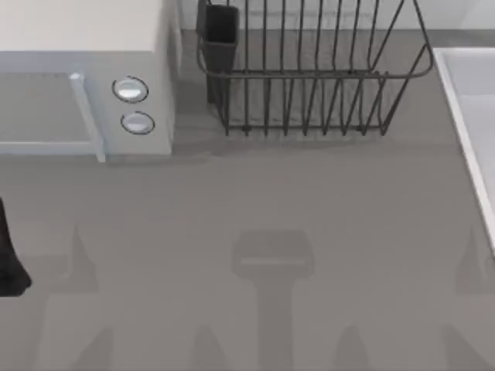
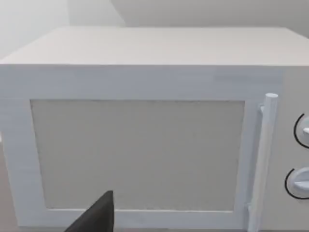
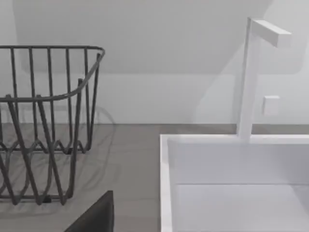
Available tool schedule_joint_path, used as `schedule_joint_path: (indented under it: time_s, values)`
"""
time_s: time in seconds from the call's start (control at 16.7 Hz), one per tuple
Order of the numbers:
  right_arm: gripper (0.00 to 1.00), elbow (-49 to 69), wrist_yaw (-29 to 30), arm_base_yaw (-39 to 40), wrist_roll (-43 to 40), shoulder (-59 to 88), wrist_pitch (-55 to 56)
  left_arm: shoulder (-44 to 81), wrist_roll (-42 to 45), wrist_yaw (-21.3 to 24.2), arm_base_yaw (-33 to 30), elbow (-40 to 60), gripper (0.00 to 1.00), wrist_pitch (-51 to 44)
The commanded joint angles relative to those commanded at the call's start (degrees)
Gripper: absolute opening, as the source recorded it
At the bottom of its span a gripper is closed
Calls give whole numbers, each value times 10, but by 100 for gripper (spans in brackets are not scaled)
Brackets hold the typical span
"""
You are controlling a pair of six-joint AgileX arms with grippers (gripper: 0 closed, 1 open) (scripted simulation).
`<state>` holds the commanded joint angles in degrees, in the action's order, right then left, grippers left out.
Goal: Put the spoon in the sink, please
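Black left arm (image 1: 9, 263) sits at the table's (image 1: 255, 201) left edge, pincer state impossible to tell.

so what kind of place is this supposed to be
Most likely a simulated kitchen counter. A white microwave with two round knobs sits at the back left, a dark wire dish rack stands beside it, and a pale sink with a straight white faucet lies at the right.

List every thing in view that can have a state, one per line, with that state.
microwave: door shut, handle beside two knobs.
dish rack: upright on the counter, dark cup holder at its left end.
sink: basin bare where visible, faucet upright behind it.
left gripper: at the table's left edge.
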<state>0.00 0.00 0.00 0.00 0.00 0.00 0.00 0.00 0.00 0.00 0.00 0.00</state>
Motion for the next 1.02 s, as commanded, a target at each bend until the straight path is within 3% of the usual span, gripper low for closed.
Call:
schedule_joint_path:
  time_s: [0.42, 1.02]
  values:
    - [100, 76, 1, -31, 43, 93, -79, 0, 0, 0, 0, 0, 100, 0]
    - [100, 368, -1, -157, 227, 596, -426, 0, 0, 0, 0, 0, 100, 0]
